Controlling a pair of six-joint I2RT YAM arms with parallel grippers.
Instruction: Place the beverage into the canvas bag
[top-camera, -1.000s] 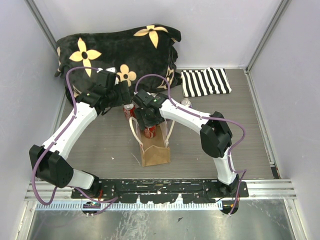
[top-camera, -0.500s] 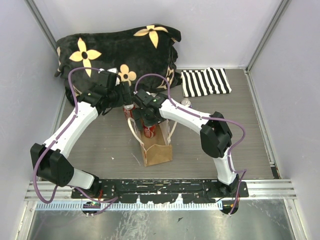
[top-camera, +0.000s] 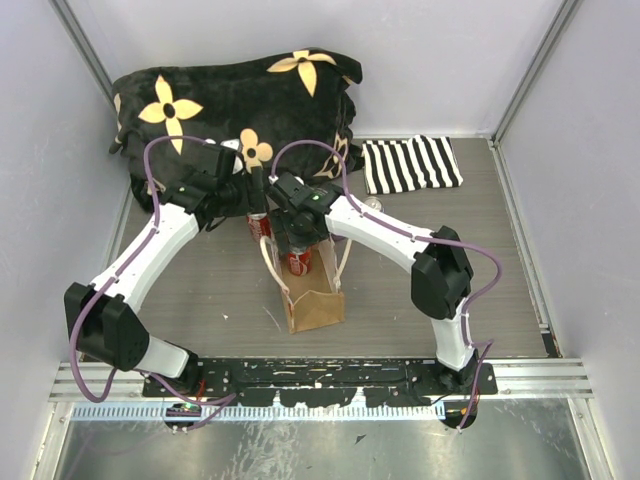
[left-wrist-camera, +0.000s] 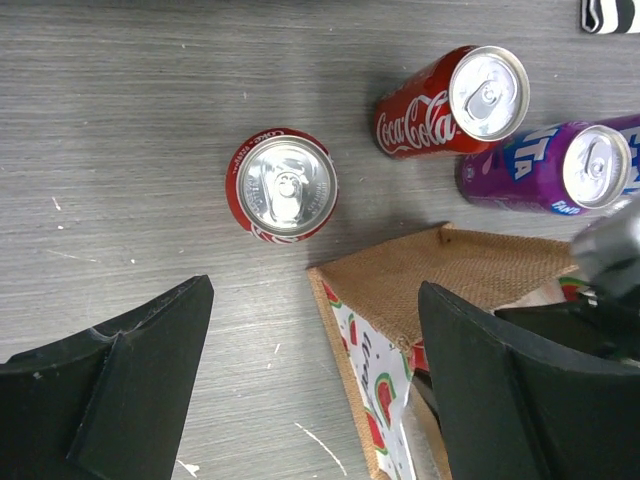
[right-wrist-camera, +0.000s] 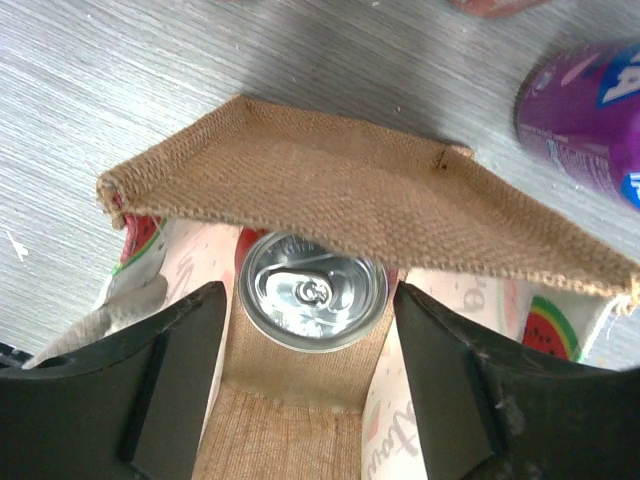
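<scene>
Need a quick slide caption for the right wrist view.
Right claw straddling a red can standing inside the canvas bag, purple can outside.

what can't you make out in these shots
Full label of the can in the canvas bag: the right wrist view shows only its top; the top external view shows only part of the label.
Whether the right gripper grips that can: its fingers flank it, but contact is unclear.
Full label of the purple can: cut off by the right edge in the right wrist view, partly turned away in the left.
</scene>
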